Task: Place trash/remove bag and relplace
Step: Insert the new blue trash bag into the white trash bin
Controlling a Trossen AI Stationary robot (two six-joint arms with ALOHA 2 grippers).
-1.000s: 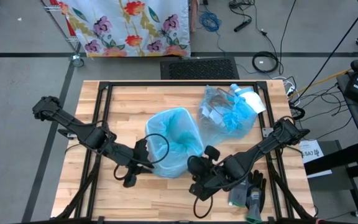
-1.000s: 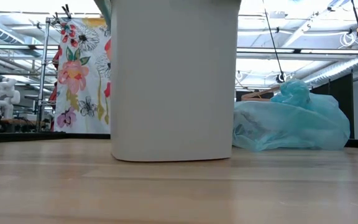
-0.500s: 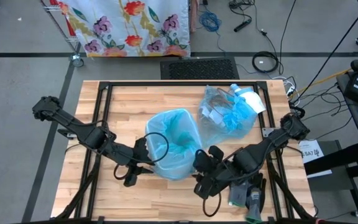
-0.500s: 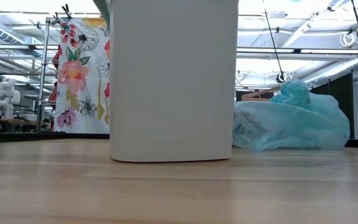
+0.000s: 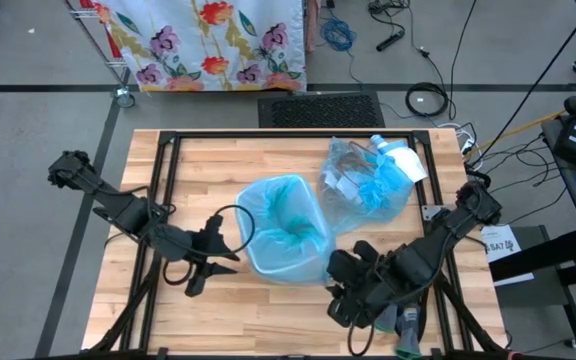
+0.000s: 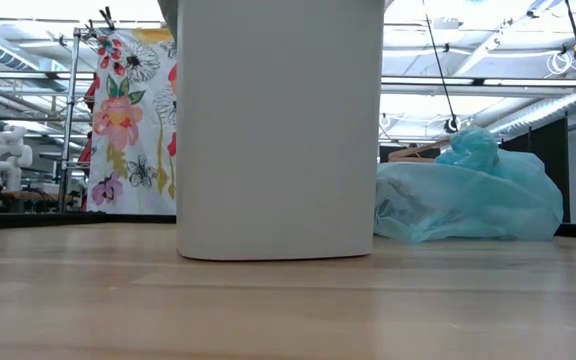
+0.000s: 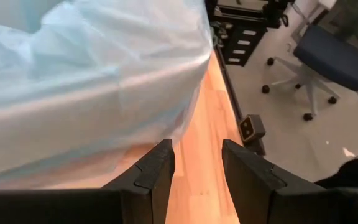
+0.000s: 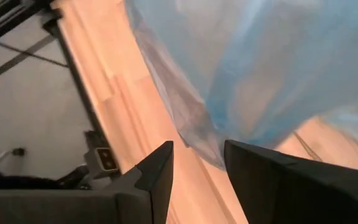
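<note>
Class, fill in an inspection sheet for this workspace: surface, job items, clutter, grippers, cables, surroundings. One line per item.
Surface: wooden table, bare in front.
Job items: white bin mid-table, lined with a fresh blue bag; tied full bag lies beside it, away from the arms.
Clutter: work gloves at the near edge, under the right arm.
Grippers: left gripper open, just clear of the bin's left side; right gripper open, by the liner's edge, holding nothing.
Cables: loose on the floor behind the table.
Surroundings: floral cloth on a rack; no person seen.

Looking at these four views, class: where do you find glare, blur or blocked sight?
Low view: bright ceiling lights glare, and the white bin blocks the middle. Left wrist view: the blue liner looms close and soft. High view: evenly lit, sharp throughout.
</note>
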